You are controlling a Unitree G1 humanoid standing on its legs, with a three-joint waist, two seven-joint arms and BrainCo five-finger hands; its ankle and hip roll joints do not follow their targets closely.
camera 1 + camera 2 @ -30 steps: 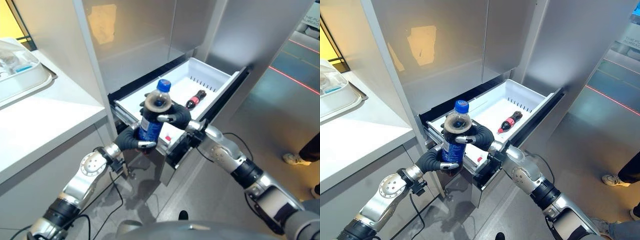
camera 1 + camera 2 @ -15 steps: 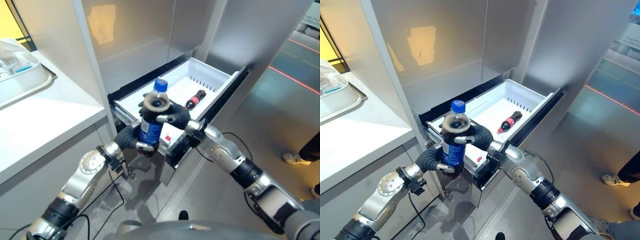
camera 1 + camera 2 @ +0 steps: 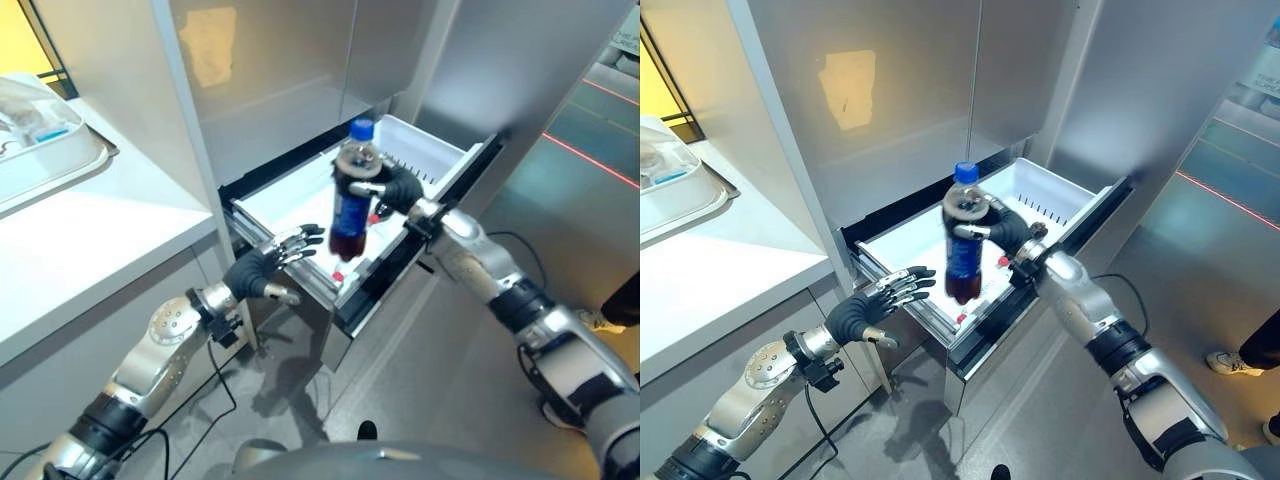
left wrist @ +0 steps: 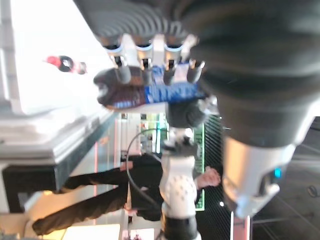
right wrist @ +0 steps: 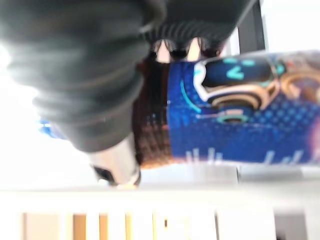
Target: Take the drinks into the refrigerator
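I see the big grey fridge (image 3: pixel 1040 80) standing in front of me, with its tall doors shut. Low down, its white drawer (image 3: pixel 1080 195) is pulled out toward me. The drawer has a dark front edge on the side near my right arm, and a pale rail along the side near my left hand. Most of the white floor inside the drawer is bare, so there is open room in there. To my left is a white counter (image 3: pixel 710 290), and its corner comes close to the drawer. A clear tray (image 3: pixel 675 195) sits on the counter, far back. On my right the grey floor (image 3: pixel 1200 240) is wide and open, with a red line across it. A person's shoe (image 3: pixel 1223 359) shows at the far right edge.

My right hand (image 3: pixel 1008 228) is curled tight round the top part of the bottle (image 3: pixel 962 245). The bottle has a blue cap and a blue label with dark drink inside. It hangs upright in the air above the near part of the drawer, touching nothing but my hand. My left hand (image 3: pixel 875 300) is spread out flat and holds nothing. It is just beside the drawer's front corner, lower than the bottle and a bit apart from it. A small bottle with a red label (image 3: pixel 378 212) lies on its side in the drawer, mostly hidden behind my right hand.
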